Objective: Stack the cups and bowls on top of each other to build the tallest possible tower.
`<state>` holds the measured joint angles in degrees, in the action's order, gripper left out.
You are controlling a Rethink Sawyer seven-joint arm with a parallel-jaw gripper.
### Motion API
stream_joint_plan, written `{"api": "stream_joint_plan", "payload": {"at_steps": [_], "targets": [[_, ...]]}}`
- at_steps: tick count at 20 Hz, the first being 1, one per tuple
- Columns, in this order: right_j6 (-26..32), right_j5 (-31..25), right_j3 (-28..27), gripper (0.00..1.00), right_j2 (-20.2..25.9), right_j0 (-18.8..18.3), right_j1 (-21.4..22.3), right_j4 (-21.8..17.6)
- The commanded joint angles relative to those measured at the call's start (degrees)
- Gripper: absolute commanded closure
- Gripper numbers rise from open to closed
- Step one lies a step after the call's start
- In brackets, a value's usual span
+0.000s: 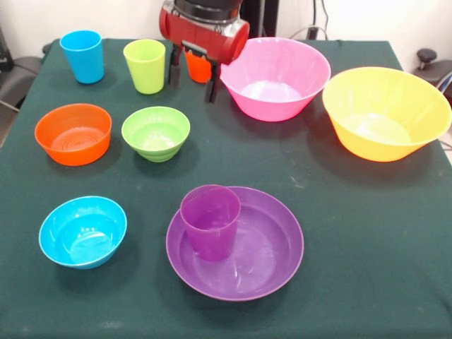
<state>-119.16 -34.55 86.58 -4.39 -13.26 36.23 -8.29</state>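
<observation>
- The counter (339,233) is covered in dark green cloth, matt, with a slightly fuzzy, speckled surface.
- The cups, blue (82,56), lime green (145,66) and purple (210,222), look like smooth plastic with a soft sheen.
- The purple bowl (265,254) is glossy plastic, catching pale reflections.
- The pink bowl (275,78) and yellow bowl (385,113) look like thin, slightly translucent plastic, shiny inside.
- The small orange (73,133), green (155,133) and blue (82,231) bowls are smooth, shiny plastic.
- The arm's red casing (205,32) is glossy; the tool (192,76) has matt black fingers.
</observation>
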Motion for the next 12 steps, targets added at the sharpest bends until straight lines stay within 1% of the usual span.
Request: {"api": "stream_joint_plan", "payload": {"at_steps": [1,7,12], "targets": [[9.5,-2.7,8.5,0.0,7.3,-1.9,3.5,-4.0],[10.9,-2.0,12.0,0.0,8.3,-4.3,6.0,-5.3],[12.2,-1.4,13.5,0.0,9.5,-6.4,7.0,-6.9]]}}
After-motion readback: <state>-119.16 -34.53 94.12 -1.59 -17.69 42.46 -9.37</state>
